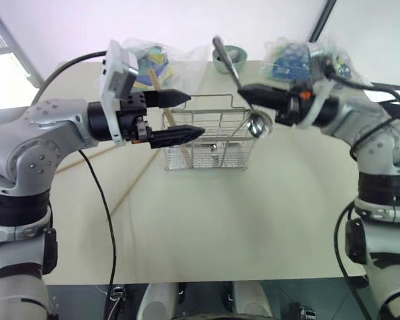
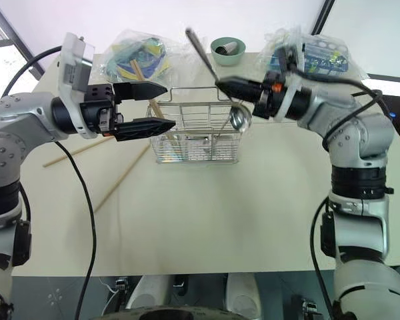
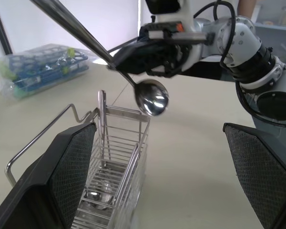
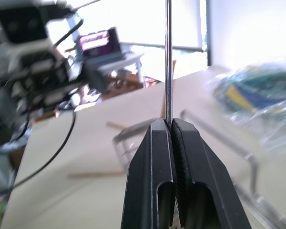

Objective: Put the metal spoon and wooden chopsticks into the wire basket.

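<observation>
Up above the table [image 2: 207,220], the right gripper [image 2: 221,83] pinches the spoon [image 2: 239,117] by its handle, the two black fingers [image 4: 152,181] pressed tight on the thin shaft. The spoon hangs tilted in the air: its handle runs up and away to the robot's left past the fingers, while its shiny bowl sits lower, just over the right end of the basket [image 2: 197,133] and apart from the wires in the left wrist view.

The basket stands upright on the table, its loop handle on top — a chopstick [image 2: 155,107] already leans in its left end, poking up out of the wires. Inside, the left wrist view shows a metal piece standing upright in a compartment; what it is I cannot tell.

Two more chopsticks [image 2: 120,180] lie flat on the table to the basket's left, well apart from both grippers.

The left gripper [image 2: 161,105] hovers level just left of the basket, its jaws spread wide and holding nothing — one finger above, one below, both pointing toward the basket's left end.

Behind, near the far edge, sit two plastic bags [image 2: 135,57] of coloured items and a green bowl [image 2: 227,50].
</observation>
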